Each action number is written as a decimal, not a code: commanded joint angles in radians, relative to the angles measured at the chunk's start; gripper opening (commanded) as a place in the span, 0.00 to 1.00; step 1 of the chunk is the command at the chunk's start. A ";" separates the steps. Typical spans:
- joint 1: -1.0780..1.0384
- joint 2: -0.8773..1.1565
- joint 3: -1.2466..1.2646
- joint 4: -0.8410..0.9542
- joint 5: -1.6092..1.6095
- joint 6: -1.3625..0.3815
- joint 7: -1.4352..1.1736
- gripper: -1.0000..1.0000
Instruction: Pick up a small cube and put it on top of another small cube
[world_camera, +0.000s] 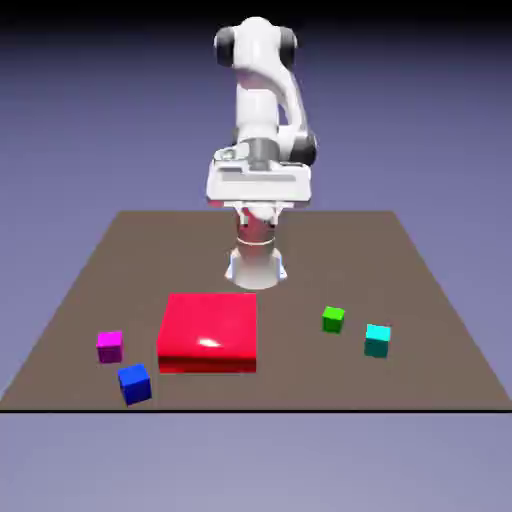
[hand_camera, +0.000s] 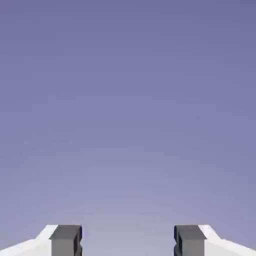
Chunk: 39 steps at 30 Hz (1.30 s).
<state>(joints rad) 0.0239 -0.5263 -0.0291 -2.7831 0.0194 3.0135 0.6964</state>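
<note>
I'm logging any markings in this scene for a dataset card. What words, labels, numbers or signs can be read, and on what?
None: no readable text in either view.
The red block, the magenta cube, blue cube, green cube and cyan cube have plain faces.
The arm and open pincer bear no legible label.

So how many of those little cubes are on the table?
4. The magenta cube and blue cube sit at the exterior view's left of the big red block; the green cube and cyan cube sit at its right. None seem hidden.
</note>
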 joint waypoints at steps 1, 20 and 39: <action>0.010 0.036 -0.024 0.022 0.016 -0.020 -0.037 0.50; 0.197 0.725 -0.482 0.445 0.323 -0.390 -0.740 0.50; 0.217 1.297 -0.650 0.744 0.629 -0.520 -1.255 0.00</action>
<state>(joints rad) 0.2413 0.7705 -0.6795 -2.0388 0.6484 2.4931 -0.5584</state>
